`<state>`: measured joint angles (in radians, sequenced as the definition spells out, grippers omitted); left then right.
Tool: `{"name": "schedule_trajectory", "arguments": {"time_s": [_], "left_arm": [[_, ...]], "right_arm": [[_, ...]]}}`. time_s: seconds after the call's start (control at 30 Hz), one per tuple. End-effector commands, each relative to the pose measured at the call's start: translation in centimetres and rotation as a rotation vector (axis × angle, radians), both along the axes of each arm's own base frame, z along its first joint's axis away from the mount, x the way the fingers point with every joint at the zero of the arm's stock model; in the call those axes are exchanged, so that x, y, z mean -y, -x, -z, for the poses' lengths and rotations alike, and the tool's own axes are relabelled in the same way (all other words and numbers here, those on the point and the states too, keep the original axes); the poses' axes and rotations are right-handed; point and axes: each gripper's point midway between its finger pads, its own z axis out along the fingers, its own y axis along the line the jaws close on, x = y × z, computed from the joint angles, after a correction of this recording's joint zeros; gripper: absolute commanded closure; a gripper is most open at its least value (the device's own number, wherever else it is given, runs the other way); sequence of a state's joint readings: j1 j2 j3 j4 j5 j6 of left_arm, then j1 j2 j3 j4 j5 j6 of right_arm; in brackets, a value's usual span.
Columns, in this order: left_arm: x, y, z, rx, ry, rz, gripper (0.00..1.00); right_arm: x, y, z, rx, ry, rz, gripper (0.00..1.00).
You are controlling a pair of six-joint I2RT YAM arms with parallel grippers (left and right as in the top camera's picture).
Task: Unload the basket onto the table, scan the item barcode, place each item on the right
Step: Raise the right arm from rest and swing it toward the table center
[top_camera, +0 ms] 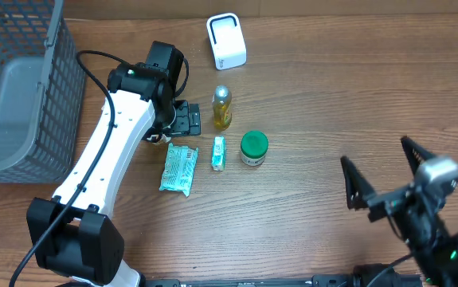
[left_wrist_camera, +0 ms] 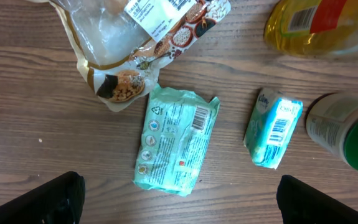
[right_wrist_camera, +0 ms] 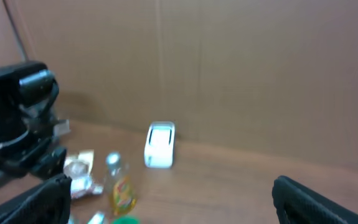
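By my judgement the task is at its very beginning: no item is lifted, and none is near the white scanner (top_camera: 226,41), which stands alone at the top centre of the overhead view. I take it for the scanner by its shape only, because the view is too small to be sure.

All the goods lie in one group in the middle of the table (top_camera: 332,88), below the scanner. The left gripper (top_camera: 185,121) hangs over this group with its fingers wide apart and nothing between them. In the left wrist view the mint-green pack (left_wrist_camera: 177,146) lies flat in the centre of the frame with its barcode upward, so it is probably the item to take first. The right gripper (top_camera: 376,163) is moving at the lower right of the overhead view, well apart from the goods, also spread open and empty.

What is left is to grasp an item, carry it to the scanner and show the barcode to it.

As for containers:
- **Grey mesh basket** (top_camera: 63,88), upper left: nothing shows inside the part that is in view.
- **Bottle** (top_camera: 222,108): stands upright and holds a yellow liquid.
- **Jar** (top_camera: 253,148): the green lid is on, so its content is hidden.
- **Clear snack bag** (left_wrist_camera: 135,50), upper left of the left wrist view: holds something like grains.
- **Small teal packet** (left_wrist_camera: 273,127), right of the pack: sealed.
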<state>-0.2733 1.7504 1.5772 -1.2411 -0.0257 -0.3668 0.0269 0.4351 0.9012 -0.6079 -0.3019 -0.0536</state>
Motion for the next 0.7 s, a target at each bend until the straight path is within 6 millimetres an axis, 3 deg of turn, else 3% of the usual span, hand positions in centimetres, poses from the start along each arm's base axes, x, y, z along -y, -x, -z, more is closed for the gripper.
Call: {"name": "schedule_trajectory", "arguments": {"time_s": [0.0,0.17,0.33,0.67], "left_arm": [[0.0,0.0,-0.2,0.003,0.014,-0.009,0.00],[0.0,0.0,-0.2,0.003,0.014,-0.010,0.01],[0.0,0.0,-0.2,0.003,0.014,-0.010,0.00],[0.0,0.0,-0.2,0.003,0.014,-0.010,0.00]], "right_arm": [[-0.5,-1.1,-1.9,-0.083,0.007,-0.030,0.00],[-0.7,-3.0,-2.1,-0.333,0.008,-0.038,0.00],[-0.8,-4.5,-1.1,-0.630,0.001,-0.035,0.00],[-2.2,-7.6,0.7,-0.803,-0.036,-0.110,0.00]]}}
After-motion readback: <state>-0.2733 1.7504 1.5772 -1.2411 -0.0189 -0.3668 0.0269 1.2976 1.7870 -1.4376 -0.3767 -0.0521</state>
